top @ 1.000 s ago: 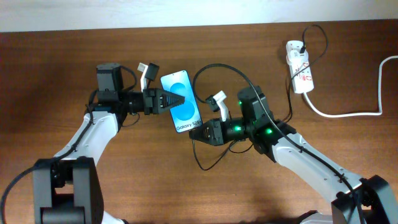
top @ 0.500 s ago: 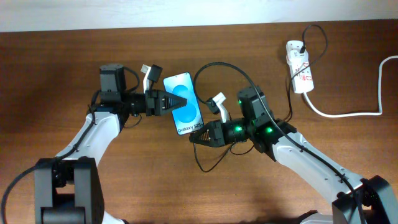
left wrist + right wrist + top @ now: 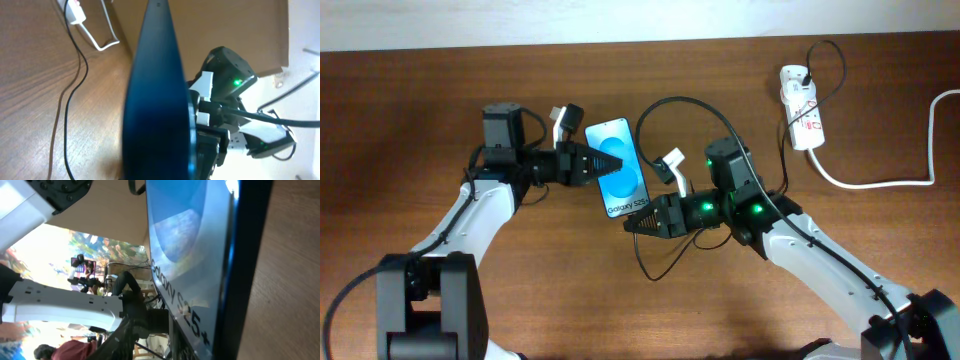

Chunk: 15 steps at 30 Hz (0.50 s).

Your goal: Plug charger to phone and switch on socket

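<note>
The phone point(image 3: 155, 90) blurs edge-on in the left wrist view, cut off below; overhead, the charger point(image 3: 675, 99) tip is lost at the right gripper point(image 3: 628, 228).

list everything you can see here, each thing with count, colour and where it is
phone: one, blue screen with black edge, mid-table, held in the left gripper
cable: one, thin black, looping near the right gripper
power strip: one, white with red marks, far right of the table
cord: one, thick white, from the power strip to the right edge
table: one, brown wood
left gripper: one, black, shut on the phone
right gripper: one, black, at the phone's lettered end, jaws unclear
</note>
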{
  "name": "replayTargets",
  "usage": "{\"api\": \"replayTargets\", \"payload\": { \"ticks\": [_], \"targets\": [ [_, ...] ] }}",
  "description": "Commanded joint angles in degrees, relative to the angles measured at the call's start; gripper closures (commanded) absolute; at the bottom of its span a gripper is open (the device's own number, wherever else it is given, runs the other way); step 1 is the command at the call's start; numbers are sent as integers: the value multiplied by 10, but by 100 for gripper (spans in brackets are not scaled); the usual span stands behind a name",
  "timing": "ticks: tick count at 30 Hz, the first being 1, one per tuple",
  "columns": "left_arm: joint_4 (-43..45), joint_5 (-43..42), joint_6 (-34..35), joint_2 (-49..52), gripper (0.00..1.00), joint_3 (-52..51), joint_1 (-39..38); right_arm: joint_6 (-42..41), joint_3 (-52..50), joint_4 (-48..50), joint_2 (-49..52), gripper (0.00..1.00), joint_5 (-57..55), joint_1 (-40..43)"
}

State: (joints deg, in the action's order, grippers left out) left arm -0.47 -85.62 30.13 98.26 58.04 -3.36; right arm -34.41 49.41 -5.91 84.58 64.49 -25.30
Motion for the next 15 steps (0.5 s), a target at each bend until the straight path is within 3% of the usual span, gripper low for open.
{"api": "replayTargets", "payload": {
  "ticks": [1,9,15],
  "targets": [
    [0,4,29,1,100,-10,-12,28,28,-12,-17,67,-13,3],
    [23,4,38,1,100,-10,46,68,28,-83,-17,67,-52,3],
    [34,39,94,1,100,-10,56,68,28,-89,-17,62,-82,3]
  ]
}}
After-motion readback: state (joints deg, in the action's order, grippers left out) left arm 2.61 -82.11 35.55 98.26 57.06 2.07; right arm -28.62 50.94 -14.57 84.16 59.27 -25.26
